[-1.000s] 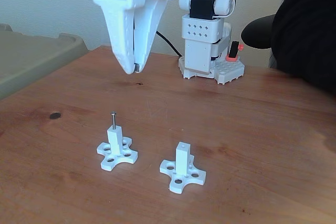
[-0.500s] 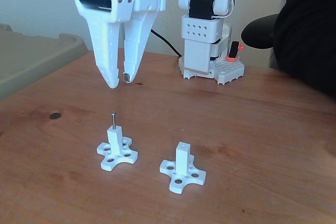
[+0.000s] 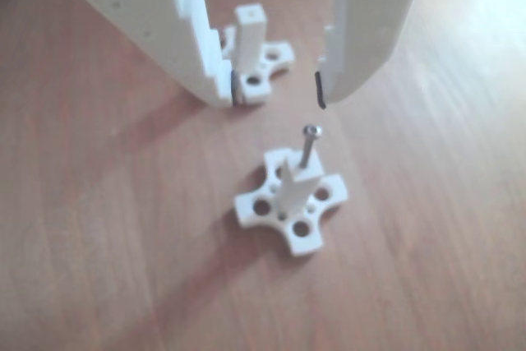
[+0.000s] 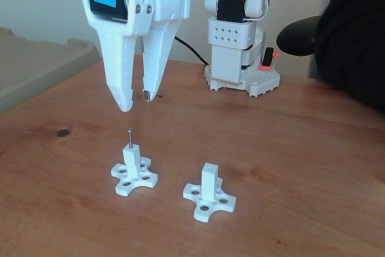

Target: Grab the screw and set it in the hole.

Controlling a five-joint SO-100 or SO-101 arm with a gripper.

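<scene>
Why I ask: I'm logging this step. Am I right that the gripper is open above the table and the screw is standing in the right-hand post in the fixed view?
Not quite. In the fixed view the screw stands in the left-hand post; the right-hand post is bare. The gripper is indeed open above the table.

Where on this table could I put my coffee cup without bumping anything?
Bare wood lies right of the empty post, toward the table's right edge, and along the front edge. Avoid the left-centre: the open gripper hangs above the post holding the screw. The arm's base crowds the back.
</scene>
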